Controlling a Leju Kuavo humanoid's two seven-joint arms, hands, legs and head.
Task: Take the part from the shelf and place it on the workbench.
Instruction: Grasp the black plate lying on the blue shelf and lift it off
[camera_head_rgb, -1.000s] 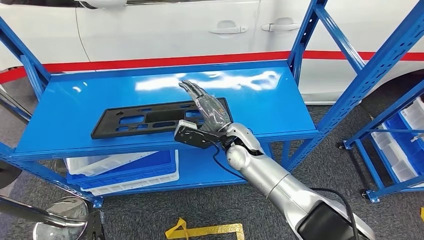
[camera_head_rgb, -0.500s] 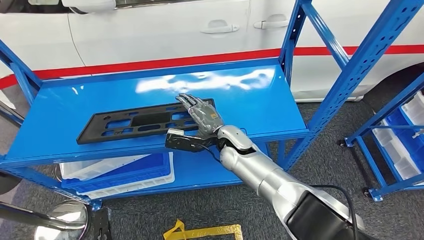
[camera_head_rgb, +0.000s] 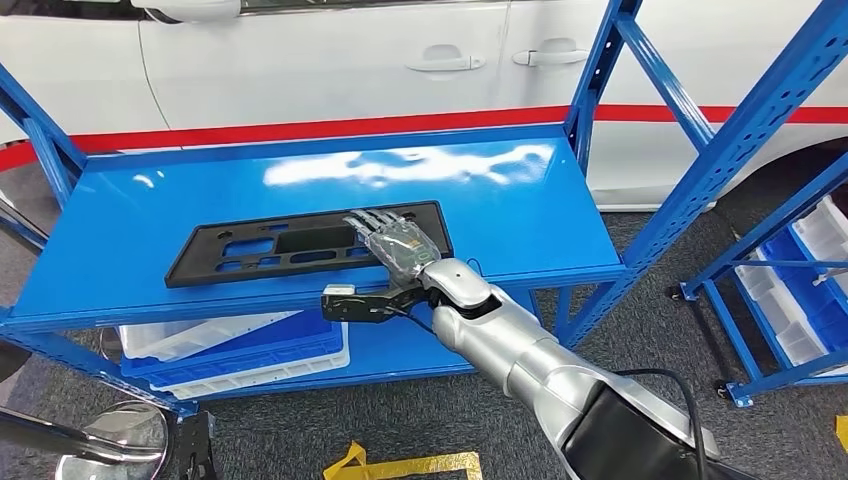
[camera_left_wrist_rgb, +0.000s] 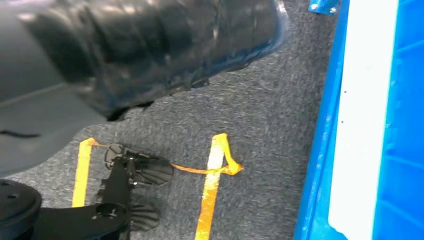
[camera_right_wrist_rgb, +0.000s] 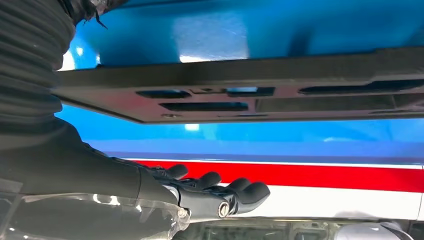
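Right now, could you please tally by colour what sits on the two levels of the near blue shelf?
Black: 1, the part on the top level, under the right robot hand
Blue: 1, bin below
White: 2, bins below
Total: 4

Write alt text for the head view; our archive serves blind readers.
The robot's right hand hovers, fingers extended, above the right end of a black slotted part on a blue shelf. A white car stands behind.
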